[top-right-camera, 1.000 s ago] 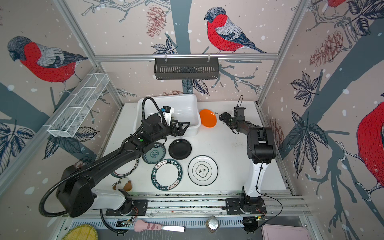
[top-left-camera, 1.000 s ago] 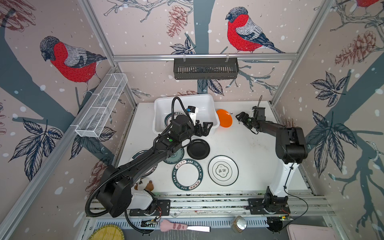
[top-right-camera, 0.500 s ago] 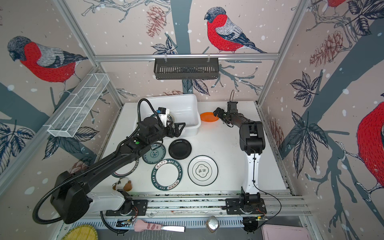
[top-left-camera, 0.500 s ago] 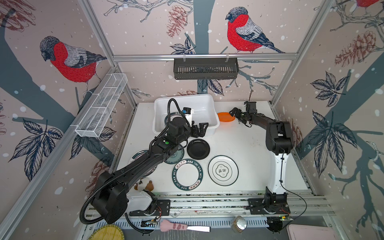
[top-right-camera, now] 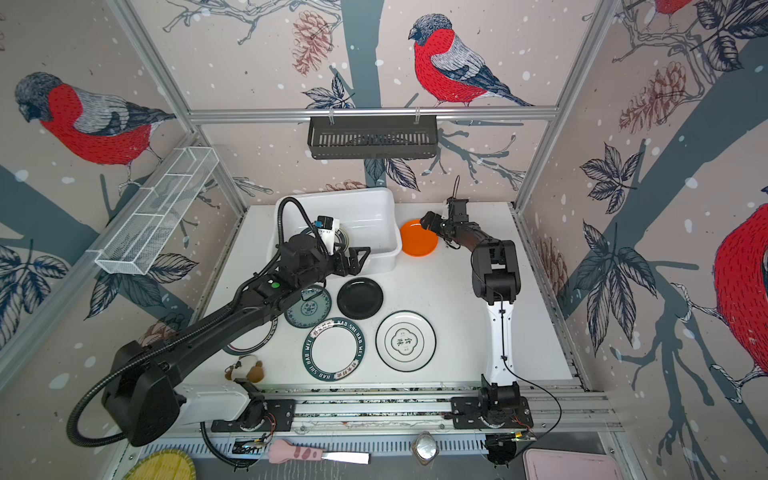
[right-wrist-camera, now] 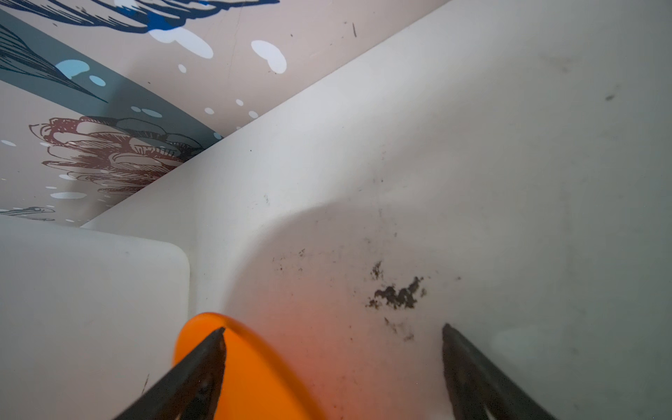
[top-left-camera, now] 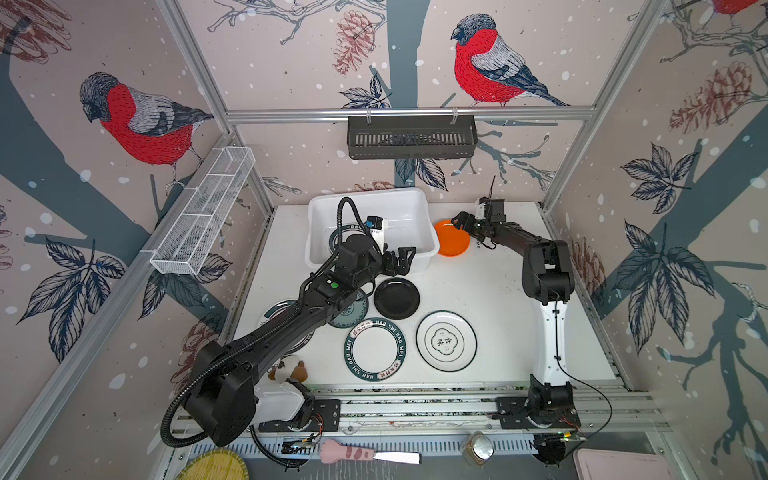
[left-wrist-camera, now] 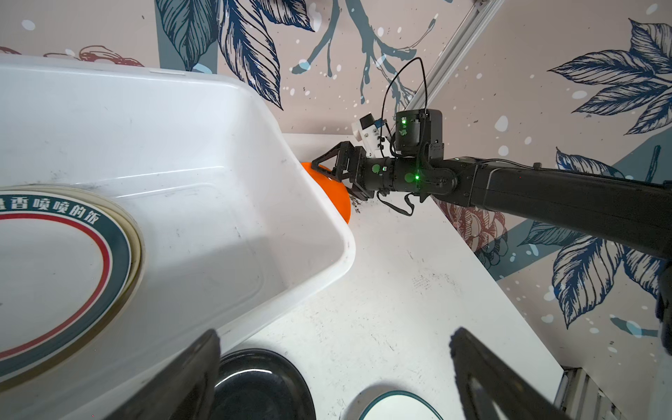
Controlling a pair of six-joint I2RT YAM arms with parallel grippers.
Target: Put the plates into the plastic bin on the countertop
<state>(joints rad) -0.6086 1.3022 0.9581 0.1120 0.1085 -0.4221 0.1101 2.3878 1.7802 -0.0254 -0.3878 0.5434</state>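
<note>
The white plastic bin (top-left-camera: 415,208) (left-wrist-camera: 203,152) stands at the back of the countertop (top-left-camera: 490,291) and holds a teal-rimmed plate (left-wrist-camera: 54,262). Right of it is the orange plate (top-left-camera: 452,243) (right-wrist-camera: 254,371). My right gripper (top-left-camera: 460,219) (right-wrist-camera: 334,329) is open at that plate's far edge, one finger above it and one over bare counter. My left gripper (top-left-camera: 401,262) (left-wrist-camera: 334,334) hangs open and empty by the bin's front right corner, above the black plate (top-left-camera: 397,298). In front lie a teal patterned plate (top-left-camera: 353,311), a lettered-rim plate (top-left-camera: 375,348) and a white plate (top-left-camera: 446,340).
Another plate (top-left-camera: 274,309) is half hidden under my left arm. A plush toy (top-left-camera: 289,370) sits at the front left. A black slotted basket (top-left-camera: 411,137) hangs on the back rail, a wire mesh rack (top-left-camera: 203,212) on the left wall.
My right gripper has moved left and back, from beside the orange plate to over its far edge, with the arm folding in. The left gripper has hardly moved.
</note>
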